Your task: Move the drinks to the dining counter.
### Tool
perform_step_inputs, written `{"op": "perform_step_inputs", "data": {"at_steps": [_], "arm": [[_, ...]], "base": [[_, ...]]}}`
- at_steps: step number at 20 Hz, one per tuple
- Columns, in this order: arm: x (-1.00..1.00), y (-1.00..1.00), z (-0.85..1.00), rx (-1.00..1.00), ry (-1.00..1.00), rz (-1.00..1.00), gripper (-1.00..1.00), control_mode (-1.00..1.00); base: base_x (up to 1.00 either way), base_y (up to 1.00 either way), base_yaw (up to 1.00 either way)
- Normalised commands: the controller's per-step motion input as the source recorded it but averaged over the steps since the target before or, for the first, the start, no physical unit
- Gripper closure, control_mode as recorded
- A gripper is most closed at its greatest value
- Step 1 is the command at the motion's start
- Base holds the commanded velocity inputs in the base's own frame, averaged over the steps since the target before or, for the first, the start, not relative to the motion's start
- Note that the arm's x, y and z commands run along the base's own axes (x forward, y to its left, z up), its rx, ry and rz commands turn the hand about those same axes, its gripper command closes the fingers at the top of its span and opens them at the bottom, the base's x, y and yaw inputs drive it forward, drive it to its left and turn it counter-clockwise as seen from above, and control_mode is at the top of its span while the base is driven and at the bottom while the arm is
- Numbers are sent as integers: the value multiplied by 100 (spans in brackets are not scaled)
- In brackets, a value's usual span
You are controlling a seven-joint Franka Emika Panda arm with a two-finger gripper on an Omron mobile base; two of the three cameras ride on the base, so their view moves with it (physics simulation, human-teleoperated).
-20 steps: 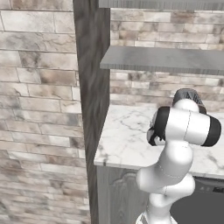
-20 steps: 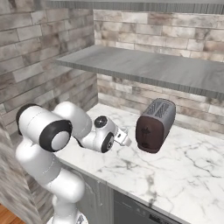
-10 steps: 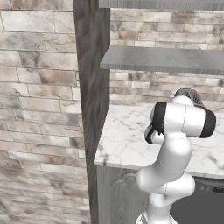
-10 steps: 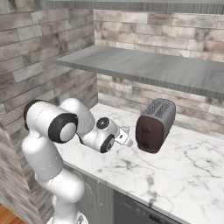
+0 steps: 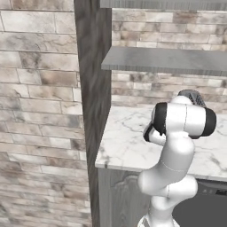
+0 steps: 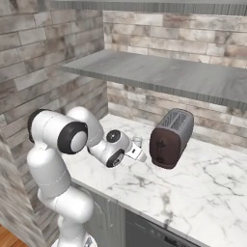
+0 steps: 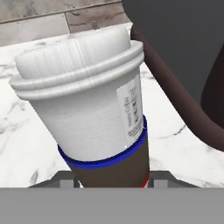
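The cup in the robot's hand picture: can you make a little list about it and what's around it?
cup: white and brown cup with pale lid, upright on the marble worktop
cup markings: blue band, white label
neighbour: dark red-brown toaster, close beside the cup
gripper: fingers either side of the cup's base, grip not clear
above: grey shelf

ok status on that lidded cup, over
Pincer astride the white and brown cup with pale lid, grip unconfirmed. Cup upright on marble worktop. Dark red-brown toaster close beside it.
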Motion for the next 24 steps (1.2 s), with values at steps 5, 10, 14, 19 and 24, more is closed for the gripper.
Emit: {"op": "perform_step_inputs", "data": {"at_steps": [5,10,14,19,24], "arm": [[1,0,0,0,0,0,100,-100],[-9,0,5,0,-13,0,100,-100],[-40,0,36,-3,-19,4,100,-100],[-65,0,25,-2,-2,5,100,-100],[-84,-7,63,0,1,1,100,-100]], "base": [[0,0,0],[0,0,0],[0,0,0],[0,0,0],[0,0,0]]}}
